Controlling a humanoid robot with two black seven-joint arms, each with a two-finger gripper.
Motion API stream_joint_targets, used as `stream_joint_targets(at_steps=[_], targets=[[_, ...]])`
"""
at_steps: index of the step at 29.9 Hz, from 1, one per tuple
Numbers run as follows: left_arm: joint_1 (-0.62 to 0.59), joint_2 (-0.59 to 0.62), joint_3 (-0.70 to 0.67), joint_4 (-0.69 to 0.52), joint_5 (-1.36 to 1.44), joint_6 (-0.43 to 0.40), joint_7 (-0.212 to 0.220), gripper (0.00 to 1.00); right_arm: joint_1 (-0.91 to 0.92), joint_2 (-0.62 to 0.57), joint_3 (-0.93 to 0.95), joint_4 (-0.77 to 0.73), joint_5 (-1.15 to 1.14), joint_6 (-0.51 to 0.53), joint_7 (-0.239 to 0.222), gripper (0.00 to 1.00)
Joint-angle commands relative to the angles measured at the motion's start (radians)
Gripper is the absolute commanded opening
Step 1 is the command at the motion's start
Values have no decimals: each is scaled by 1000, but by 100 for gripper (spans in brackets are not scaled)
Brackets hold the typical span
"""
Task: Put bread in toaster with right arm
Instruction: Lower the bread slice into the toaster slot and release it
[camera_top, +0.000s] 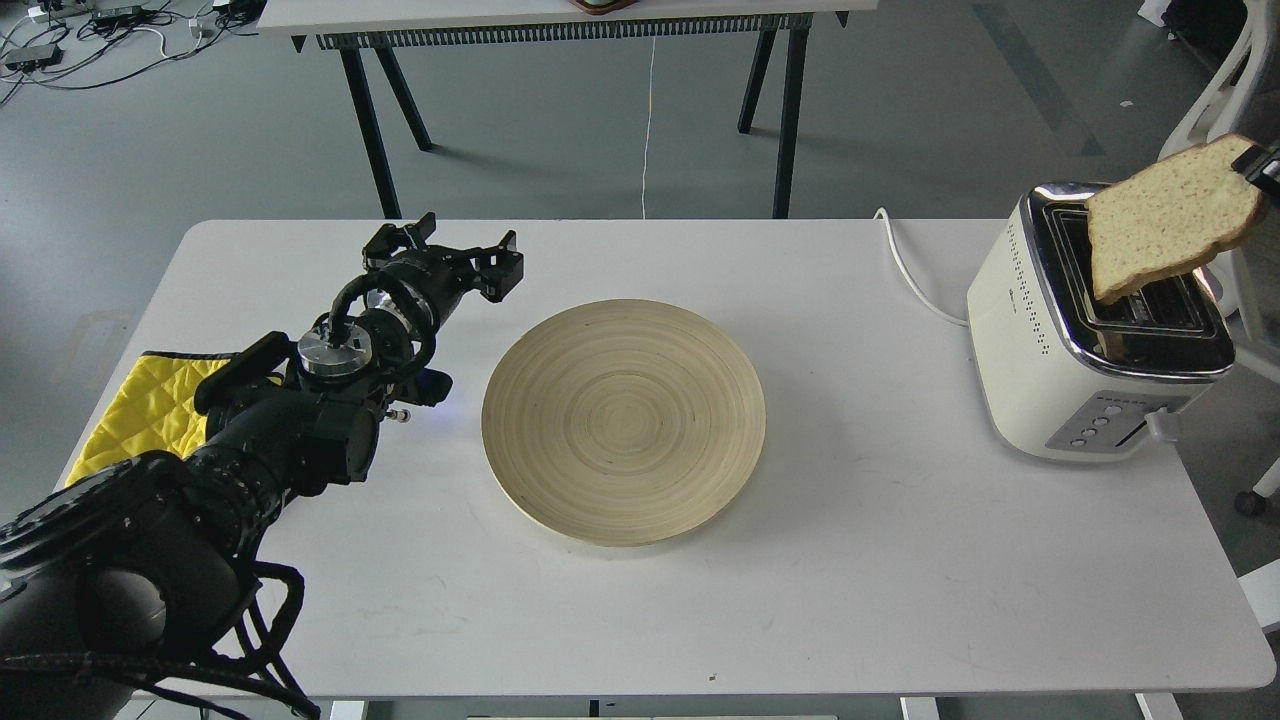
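over at the right edge, the bread (1170, 218) hung tilted above the toaster (1090, 330), its lower corner dipping toward the chrome-topped slots, though whether it touched them could not be told. only the tip of the right gripper (1262, 168) showed, pinched onto the slice's upper right corner, with the rest of that arm cut off by the frame. the toaster stood on the white table (900, 560) near its right end, grey button panel facing forward, its white cord (905, 265) trailing off to the left behind it. a round wooden plate (624, 420) lay bare in the middle of the table, well apart from the toaster. the left gripper (470, 255) hovered just left of the plate, fingers spread and holding nothing, its arm passing over a yellow cloth (150, 405) at the table's left edge.
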Motion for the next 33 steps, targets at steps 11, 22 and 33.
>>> stream_joint_targets(at_steps=[11,22,33], targets=[[0,0,0,0,0,0,0,100,-76,24,19,0,0,-1,1,0],[0,0,0,0,0,0,0,100,-182,37,126,-3,3,-3,1,21],[-1,0,0,0,0,0,0,100,-191,30,230,9,18,-3,1,67]])
